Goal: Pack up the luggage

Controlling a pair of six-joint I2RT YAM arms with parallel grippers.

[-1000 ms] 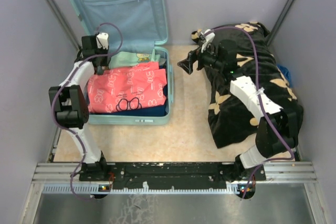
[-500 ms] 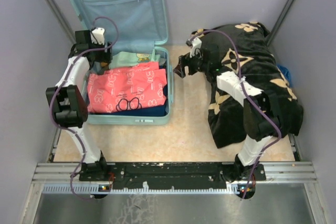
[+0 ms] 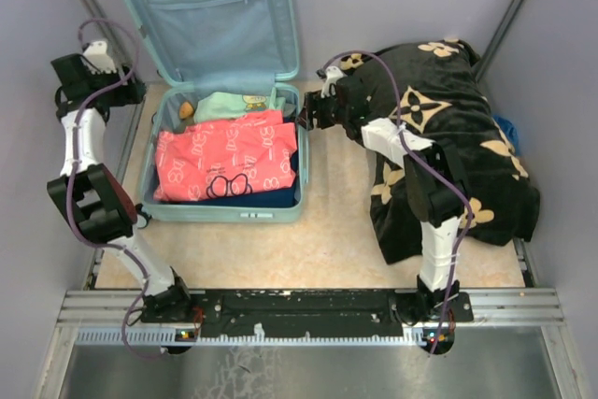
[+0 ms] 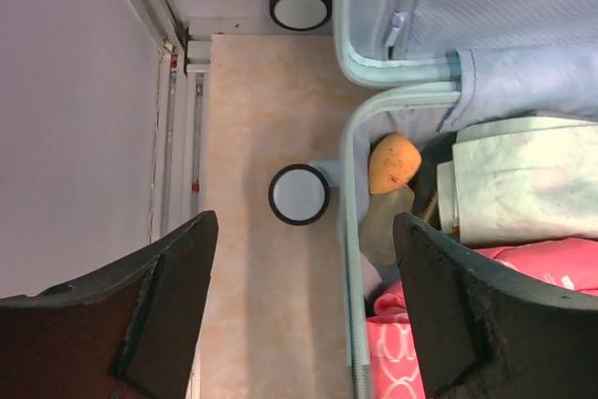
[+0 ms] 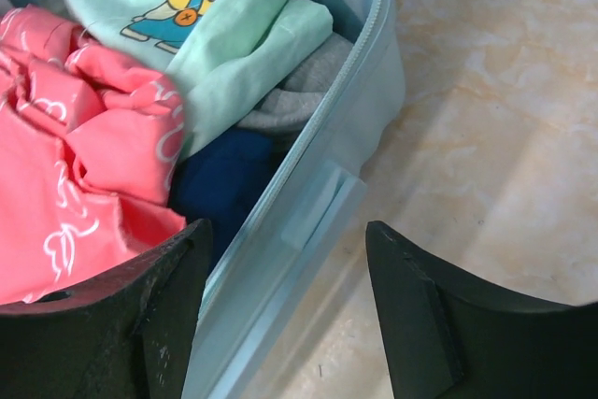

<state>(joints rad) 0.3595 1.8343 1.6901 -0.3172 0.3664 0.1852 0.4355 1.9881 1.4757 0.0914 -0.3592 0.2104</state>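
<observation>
The luggage (image 3: pixel 224 215), a pale mint hard-shell suitcase, lies open on the floor with its lid leaning on the back wall. Inside lie a pink patterned garment (image 3: pixel 229 151), a mint cartoon shirt (image 3: pixel 234 105) and navy cloth (image 5: pixel 224 179). My left gripper (image 3: pixel 117 91) hangs open outside the suitcase's left wall (image 4: pixel 350 231), over the bare floor near a black wheel (image 4: pixel 299 194), holding nothing. My right gripper (image 3: pixel 306 114) is open at the right rim, its fingers either side of the suitcase's side wall (image 5: pixel 327 193) without touching it.
A black blanket with tan flowers (image 3: pixel 458 137) is heaped on the floor to the right, under the right arm. An orange object (image 4: pixel 392 161) sits in the suitcase's back left corner. Grey walls close in on the left, back and right.
My left gripper has come out of the suitcase, opened and swung left to the wall side. My right gripper has moved left from the blanket to the suitcase's right rim, its jaws narrowing a little.
</observation>
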